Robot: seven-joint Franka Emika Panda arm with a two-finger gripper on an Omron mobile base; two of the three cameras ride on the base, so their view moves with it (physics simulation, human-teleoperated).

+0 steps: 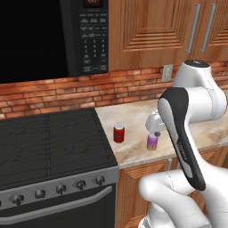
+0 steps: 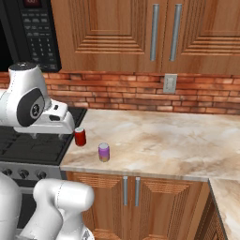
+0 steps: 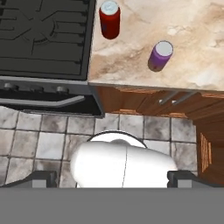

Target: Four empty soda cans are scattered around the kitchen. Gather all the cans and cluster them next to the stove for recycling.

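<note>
A red soda can (image 1: 119, 133) (image 2: 80, 137) (image 3: 109, 19) stands upright on the beige counter, close to the right edge of the stove (image 1: 49, 142) (image 3: 43, 39). A purple soda can (image 1: 152, 142) (image 2: 104, 152) (image 3: 160, 55) stands upright a little to its right, near the counter's front edge. My gripper (image 1: 154, 126) (image 2: 48, 132) (image 3: 113, 179) hangs above the counter's front edge, in front of both cans and touching neither. It is open, fingertips far apart, with nothing between them.
A black microwave (image 1: 89, 35) (image 2: 40, 33) hangs over the stove. Wooden wall cabinets (image 2: 154, 33) and a wall outlet (image 2: 170, 83) sit behind the counter (image 2: 178, 140), which runs on to the right. Base cabinets (image 3: 175, 103) and grey tile floor (image 3: 39, 140) lie below.
</note>
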